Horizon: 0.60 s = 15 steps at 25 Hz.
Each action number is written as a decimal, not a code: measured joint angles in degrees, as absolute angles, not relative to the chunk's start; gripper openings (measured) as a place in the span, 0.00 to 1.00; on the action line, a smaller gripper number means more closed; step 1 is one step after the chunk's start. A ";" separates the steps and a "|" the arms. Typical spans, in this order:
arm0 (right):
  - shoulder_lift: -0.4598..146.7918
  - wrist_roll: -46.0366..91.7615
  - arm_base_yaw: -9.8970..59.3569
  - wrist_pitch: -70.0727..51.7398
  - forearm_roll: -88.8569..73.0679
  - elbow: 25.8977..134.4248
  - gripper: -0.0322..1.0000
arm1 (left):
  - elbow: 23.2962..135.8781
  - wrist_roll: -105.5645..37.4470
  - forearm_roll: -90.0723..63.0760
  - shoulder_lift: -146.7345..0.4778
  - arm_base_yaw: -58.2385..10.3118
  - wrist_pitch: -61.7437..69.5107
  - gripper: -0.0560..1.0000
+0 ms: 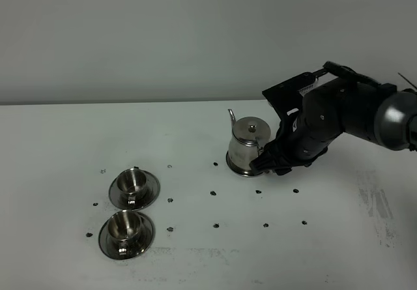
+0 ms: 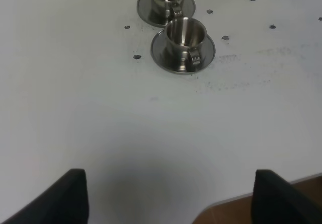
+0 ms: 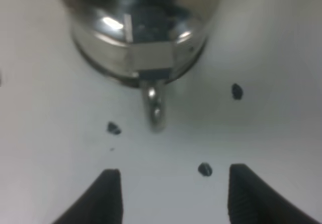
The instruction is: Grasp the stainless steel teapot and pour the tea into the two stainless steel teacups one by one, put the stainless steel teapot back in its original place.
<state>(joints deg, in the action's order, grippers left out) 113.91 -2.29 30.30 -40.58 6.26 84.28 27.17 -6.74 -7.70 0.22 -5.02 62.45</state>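
Right pincer (image 3: 173,196) sits open by the teapot (image 3: 141,32); slick rigid steel, so its loop handle (image 3: 155,108) looks safest to grab.

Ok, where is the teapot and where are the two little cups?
teapot (image 1: 246,150), high camera view, on its shiny body.
farther cup (image 1: 132,183), high camera view, on its front wall.
nearer cup (image 1: 125,227), high camera view, on its front wall.

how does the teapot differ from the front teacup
The teapot is taller, lidded and spouted; the front teacup is short and open-topped. The teapot stands right, by the open right hand; the teacup stands left on a wide saucer. Both are shiny steel, upright.
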 joint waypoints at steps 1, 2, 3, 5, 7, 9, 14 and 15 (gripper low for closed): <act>113.76 0.35 30.30 -41.92 4.51 85.07 0.47 | 27.17 -6.74 -7.70 0.22 -5.02 62.45 0.68; 113.76 2.05 30.24 -43.49 3.22 86.27 0.47 | 27.17 -6.74 -7.70 0.22 -5.02 62.45 0.68; 113.76 3.56 30.14 -45.03 2.01 87.57 0.47 | 27.17 -6.74 -7.70 0.22 -5.02 62.45 0.68; 114.14 4.94 29.45 -47.62 0.00 90.56 0.47 | 27.17 -6.74 -7.70 0.22 -5.02 62.45 0.68; 115.22 5.25 28.29 -50.35 0.00 94.28 0.47 | 27.17 -6.74 -7.70 0.22 -5.02 62.45 0.68; 116.76 5.35 27.49 -52.43 0.00 97.42 0.47 | 27.17 -6.69 -7.70 0.22 -5.02 62.45 0.68; 120.81 4.33 27.03 -55.33 0.00 103.33 0.47 | 27.17 -6.69 -7.70 0.22 -5.02 62.45 0.68; 121.44 4.26 27.03 -55.77 0.00 104.11 0.47 | 27.17 -6.69 -7.70 0.22 -5.02 62.45 0.68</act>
<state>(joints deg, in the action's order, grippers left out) 121.44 4.26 27.03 -55.77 0.00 104.11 27.17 -6.69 -7.70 0.22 -5.02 62.45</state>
